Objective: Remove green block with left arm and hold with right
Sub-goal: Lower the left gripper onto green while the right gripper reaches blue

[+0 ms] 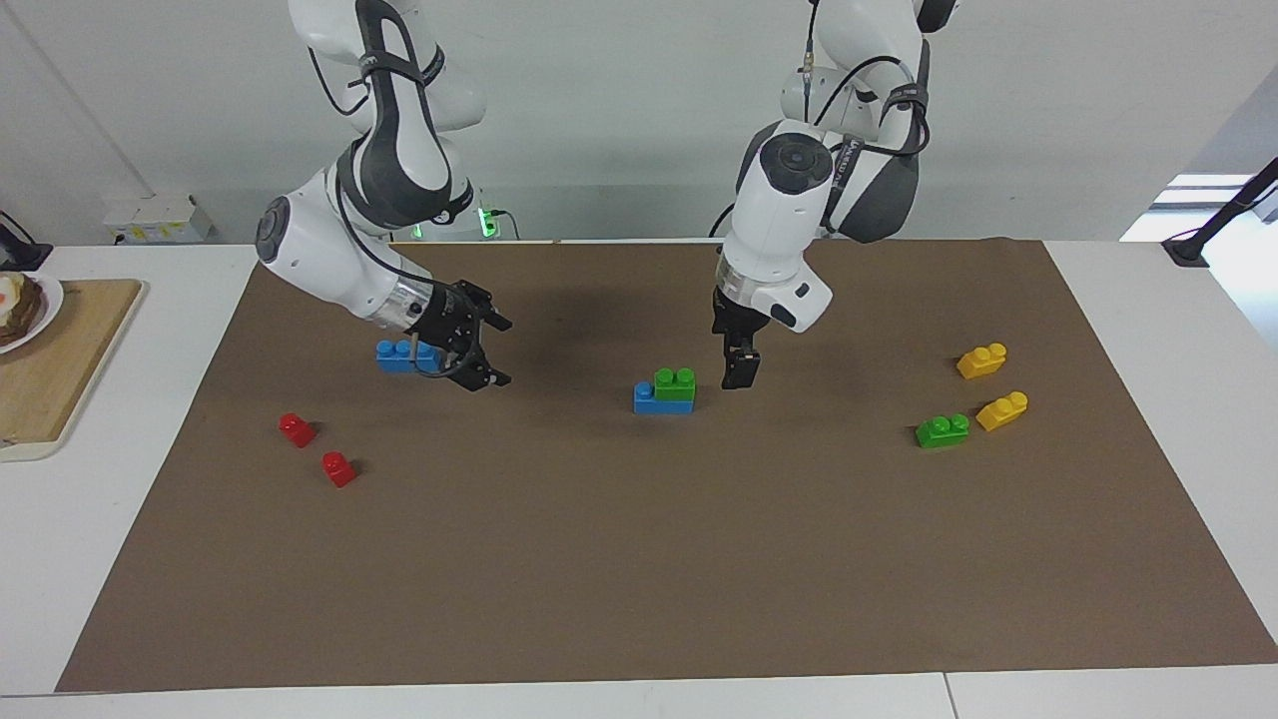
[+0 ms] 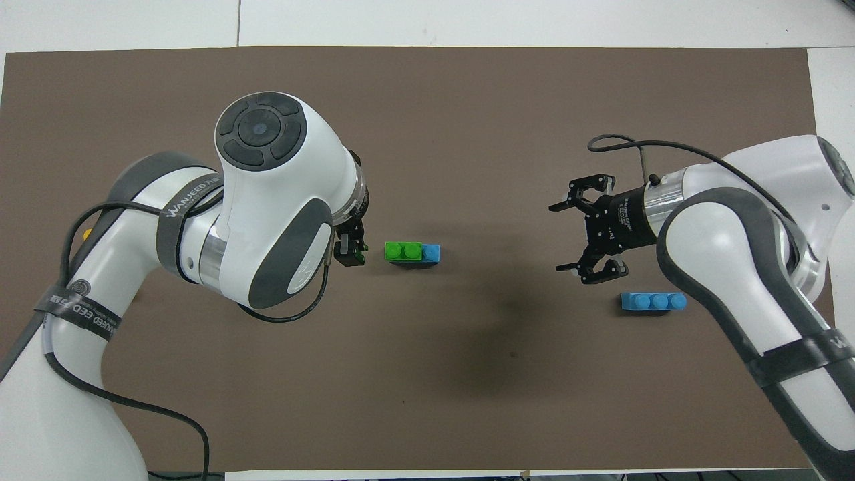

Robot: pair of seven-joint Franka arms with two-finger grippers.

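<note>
The counter [image 1: 150,419] carries a brown mat [image 1: 639,559], and the two arms come down over it. The right arm [image 1: 339,250] leans toward its own end of the mat; its right gripper [image 1: 484,352] has the fingers spread wide and holds nothing, over the mat beside a loose blue brick [image 1: 407,356]. The left arm [image 1: 789,230] points down, and the left gripper [image 1: 740,371] hangs high above the mat, off to the side of the green block [image 1: 675,379], on the side of the left arm's end. Its fingers are wide apart.

The green block sits on top of a longer blue base brick [image 1: 663,401] in the middle of the mat, and nothing holds this pair now.

In my judgement the main risk is the order of the moves. The right gripper is well apart from the stack, so if the left gripper pulls first, the whole stack may lift or slide, and the green block will not come off. A second risk is a push from the side: once the left gripper comes down close, a small sideways motion could tip the stack. A third risk is confusion, because a second green brick [image 1: 942,430] lies near two yellow bricks [image 1: 981,360] at the left arm's end, and the two blue bricks can also be mixed up. Two small red bricks [image 1: 297,428] lie closer to the right arm's end.
</note>
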